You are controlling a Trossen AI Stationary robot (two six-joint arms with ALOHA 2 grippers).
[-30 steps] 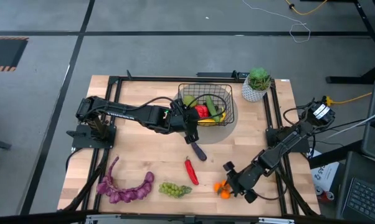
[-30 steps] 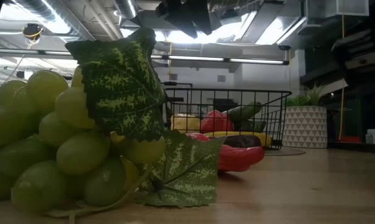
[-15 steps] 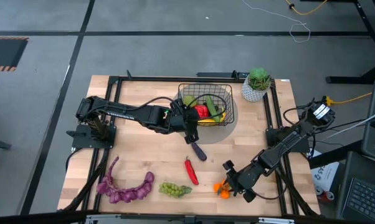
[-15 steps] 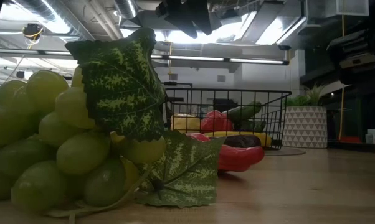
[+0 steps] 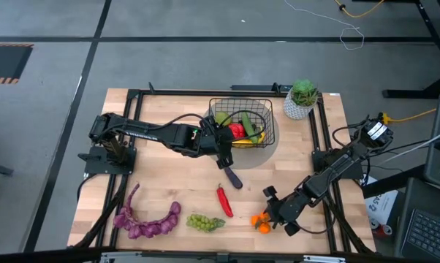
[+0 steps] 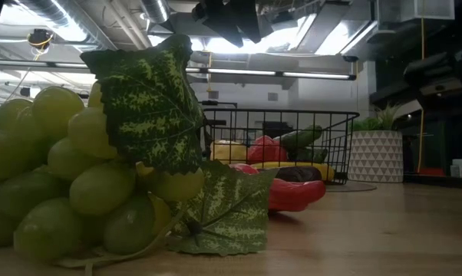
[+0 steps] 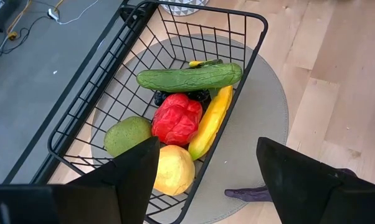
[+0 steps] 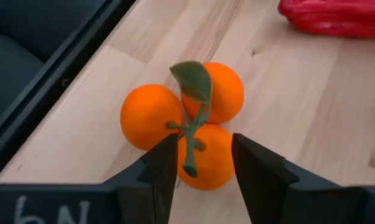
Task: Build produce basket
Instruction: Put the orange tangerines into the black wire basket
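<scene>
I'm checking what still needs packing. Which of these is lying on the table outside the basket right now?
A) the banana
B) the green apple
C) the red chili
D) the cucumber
C: the red chili lies on the bare wood in front of the basket, while the cucumber, banana and green apple sit inside the wire walls.

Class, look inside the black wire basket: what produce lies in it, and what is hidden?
Inside the basket: a cucumber on top, a red piece, a banana, a green fruit and a yellow fruit. A dark item beneath the cucumber is mostly covered.
</scene>
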